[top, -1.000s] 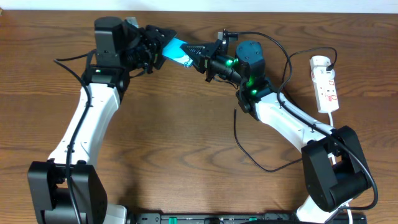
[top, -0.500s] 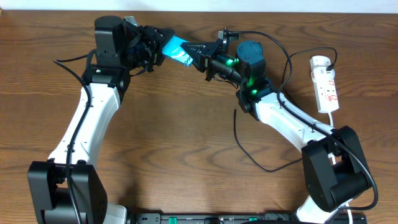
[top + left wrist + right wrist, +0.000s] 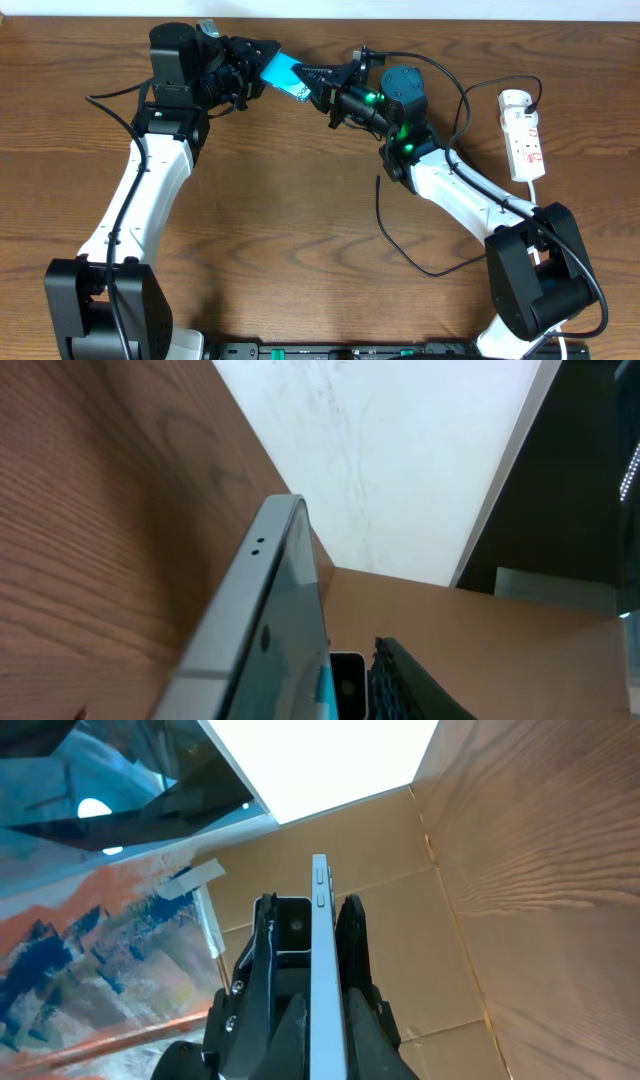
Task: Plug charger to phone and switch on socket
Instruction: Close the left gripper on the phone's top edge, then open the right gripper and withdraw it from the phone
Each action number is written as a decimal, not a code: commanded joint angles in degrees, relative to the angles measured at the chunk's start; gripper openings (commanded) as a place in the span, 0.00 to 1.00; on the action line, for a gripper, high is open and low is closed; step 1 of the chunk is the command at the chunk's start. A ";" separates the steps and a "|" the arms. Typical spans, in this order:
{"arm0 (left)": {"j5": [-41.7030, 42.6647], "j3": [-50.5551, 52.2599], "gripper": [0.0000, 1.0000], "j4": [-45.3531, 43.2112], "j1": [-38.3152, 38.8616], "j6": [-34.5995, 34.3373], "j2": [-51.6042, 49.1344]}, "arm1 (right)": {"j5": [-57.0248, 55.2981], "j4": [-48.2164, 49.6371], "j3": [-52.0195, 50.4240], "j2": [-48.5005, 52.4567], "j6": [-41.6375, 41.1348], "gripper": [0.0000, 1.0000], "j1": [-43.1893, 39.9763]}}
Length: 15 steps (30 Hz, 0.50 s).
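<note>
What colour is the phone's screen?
The phone has a bright cyan-blue screen; the overhead view shows it best.

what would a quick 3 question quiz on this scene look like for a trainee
1. True or false: the socket lies right beside the left gripper.
2. Pick one. The phone is: A) on top of the socket; B) between the left gripper and the right gripper; C) under the socket.
3. Short answer: which gripper is shut on the phone?
Key: 1 false; 2 B; 3 the right gripper.
</note>
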<state>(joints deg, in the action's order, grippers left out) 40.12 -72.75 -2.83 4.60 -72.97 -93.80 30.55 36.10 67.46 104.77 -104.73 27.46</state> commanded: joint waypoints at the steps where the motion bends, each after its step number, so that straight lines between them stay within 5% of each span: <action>1: 0.76 -0.11 0.33 -0.61 -0.28 -0.24 0.24 | -4.46 -0.07 1.07 -0.61 -2.01 0.01 -0.46; 15: 1.18 -0.11 0.19 -1.40 -0.28 -0.90 0.24 | -5.60 0.33 1.07 -0.61 -3.43 0.01 0.09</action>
<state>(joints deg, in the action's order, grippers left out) 40.34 -72.75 -3.49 4.60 -73.71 -93.80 27.14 36.32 67.46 104.77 -107.83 27.49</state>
